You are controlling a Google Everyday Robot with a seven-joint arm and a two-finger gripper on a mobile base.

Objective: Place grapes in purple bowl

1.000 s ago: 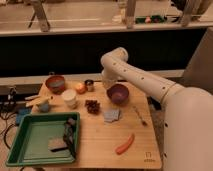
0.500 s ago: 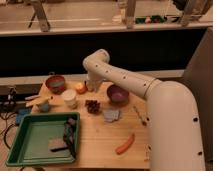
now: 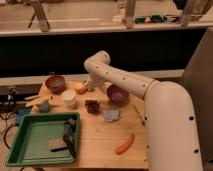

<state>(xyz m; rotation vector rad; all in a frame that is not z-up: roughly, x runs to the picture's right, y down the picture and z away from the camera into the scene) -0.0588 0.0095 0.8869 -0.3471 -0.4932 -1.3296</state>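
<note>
The grapes [image 3: 92, 106] are a small dark bumpy cluster on the wooden table, right of the white cup [image 3: 69, 98]. The purple bowl [image 3: 117, 94] stands right of and slightly behind them, partly covered by my arm. My white arm reaches in from the right and bends down at the back of the table. My gripper [image 3: 89, 85] hangs there beside the orange fruit [image 3: 80, 88], behind the grapes and left of the purple bowl. It holds nothing that I can see.
A reddish-orange bowl [image 3: 55, 83] stands at the back left. A green tray [image 3: 30, 150] holding a dark object fills the front left. A grey-blue piece [image 3: 111, 116] and an orange sausage-shaped item [image 3: 125, 144] lie at the front right.
My arm has swung left across the table, and the gripper has come down from near the purple bowl to beside the orange fruit. The objects have not moved.
</note>
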